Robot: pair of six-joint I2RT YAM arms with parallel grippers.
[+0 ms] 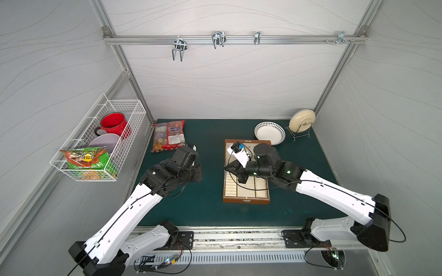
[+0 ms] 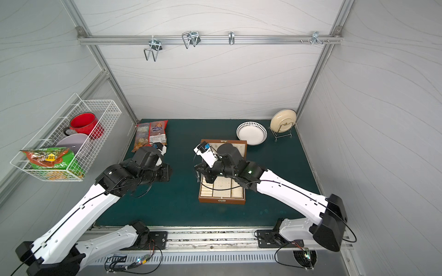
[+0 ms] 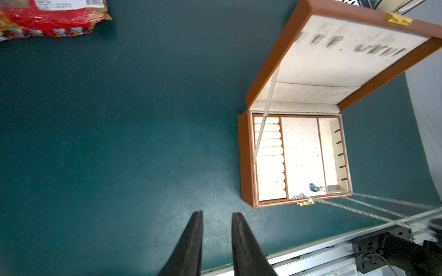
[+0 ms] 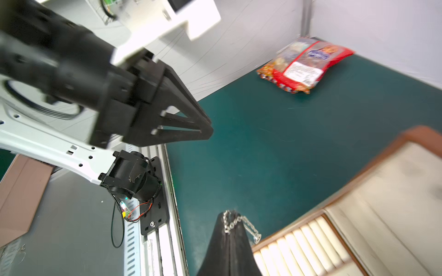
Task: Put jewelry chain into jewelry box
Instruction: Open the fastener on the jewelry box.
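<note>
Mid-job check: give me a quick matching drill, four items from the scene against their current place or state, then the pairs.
Column 1:
1. thin silver jewelry chain
2. brown hinged jewelry box
3. red enamel mug
4. left end effector

Column 2:
A. in the white wire basket on the wall
B. pinched in the shut right end effector, trailing down to the box
C. jaws slightly apart, holding nothing, over the green mat
D. lid open, cream lining showing

Pairs: 1-B, 2-D, 3-A, 4-C
</note>
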